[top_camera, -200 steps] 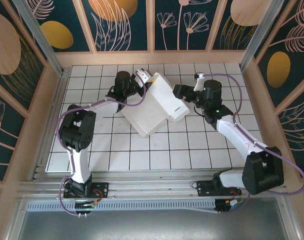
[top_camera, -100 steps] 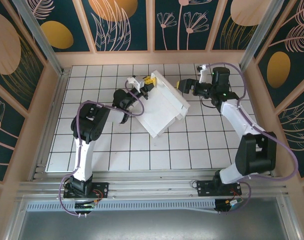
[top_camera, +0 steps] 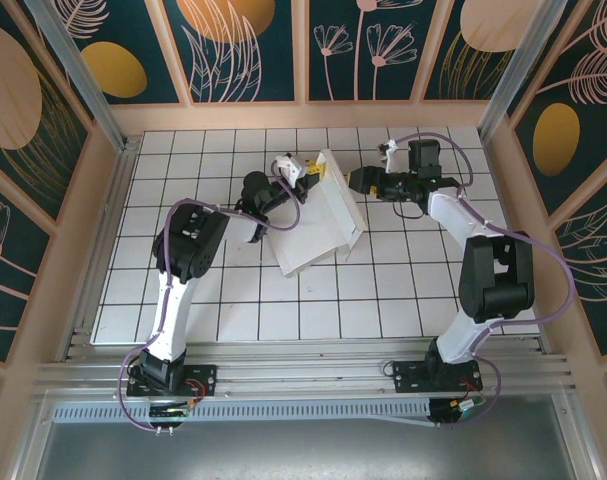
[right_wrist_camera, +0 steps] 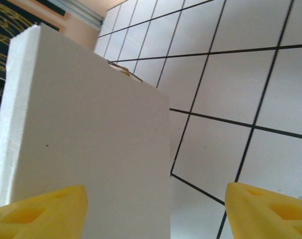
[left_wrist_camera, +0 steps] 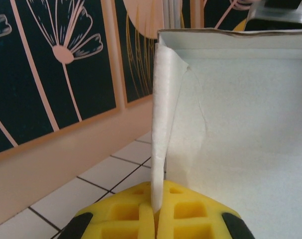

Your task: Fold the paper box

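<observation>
left claw [left_wrist_camera: 155, 219] clamped on an edge of the plain white paper box [top_camera: 318, 225], right claw [right_wrist_camera: 155, 206] spread apart beside it

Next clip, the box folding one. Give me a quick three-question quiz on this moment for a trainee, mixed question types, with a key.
1. True or false: the left gripper is clamped on a thin flap of the plain white cardboard box.
2. Multiple choice: the right gripper is A) shut on the box; B) open, with a box panel beside it; C) shut on nothing.
3. Fill in: the finger pads of both grippers are coloured ____.
Key: 1 true; 2 B; 3 yellow.
</observation>
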Motion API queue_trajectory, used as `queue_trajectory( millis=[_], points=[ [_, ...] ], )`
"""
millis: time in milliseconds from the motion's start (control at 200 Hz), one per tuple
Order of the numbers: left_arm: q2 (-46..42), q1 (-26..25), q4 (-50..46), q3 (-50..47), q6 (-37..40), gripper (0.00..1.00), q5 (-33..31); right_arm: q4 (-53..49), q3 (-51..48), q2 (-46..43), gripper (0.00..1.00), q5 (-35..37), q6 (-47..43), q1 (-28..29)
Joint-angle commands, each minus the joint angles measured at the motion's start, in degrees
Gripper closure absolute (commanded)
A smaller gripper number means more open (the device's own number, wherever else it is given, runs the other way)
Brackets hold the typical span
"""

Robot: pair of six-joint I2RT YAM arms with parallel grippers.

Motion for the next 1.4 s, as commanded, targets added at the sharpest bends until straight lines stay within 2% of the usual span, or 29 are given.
queue_trajectory(
  millis=[0, 155, 455, 676, 701, 761, 931, 1031, 1136, 1271, 1391],
  points=[
    [1.71, -0.38, -5.10, 2.83, 4.54, 0.99, -0.38, -0.48, 1.42, -2.64, 0.26, 1.94, -0.27, -0.93],
    [3.63, -0.37, -7.55, 6.47, 6.36, 0.99, 3.20, 2.18, -1.15, -4.19, 0.24, -2.54, 1.54, -2.07],
    [7.20, -0.43, -10.18, 11.82, 12.12, 1.00, 8.86, 2.28, -2.42, -1.76, 0.24, -3.58, 1.47, -3.38],
    [9.60, -0.40, -12.70, 16.17, 13.61, 0.95, 10.24, 2.32, -1.76, 2.67, 0.35, -2.51, 0.44, -3.03],
    [9.85, -0.41, -13.13, 16.66, 13.61, 0.93, 10.19, 2.54, -1.77, 3.17, 0.36, -2.78, 0.61, -2.83],
    [10.40, -0.36, -14.22, 18.14, 13.70, 0.81, 10.02, 3.13, -1.79, 4.35, 0.38, -2.82, 0.75, -2.23],
    [10.71, -0.40, -15.37, 18.91, 14.64, 0.65, 9.32, 3.57, -1.05, 6.08, 0.42, -1.29, 0.77, -1.37],
    [9.92, -0.35, -14.49, 17.28, 14.98, 0.63, 9.04, 3.31, -0.51, 6.78, 0.44, -0.42, 0.33, -1.14],
    [7.49, -0.36, -10.78, 13.16, 13.41, 0.56, 8.33, 2.69, 0.34, 7.74, 0.45, -0.19, 0.14, -0.77],
    [1.76, -0.27, -3.95, 5.93, 7.68, 0.39, 4.42, 0.88, 1.63, 8.22, 0.46, 2.04, -0.83, 0.67],
    [-6.05, -0.14, -6.49, 0.93, -2.47, 0.28, -2.79, -3.14, 3.82, 7.80, 0.47, 9.33, -4.28, 3.57]
  ],
)
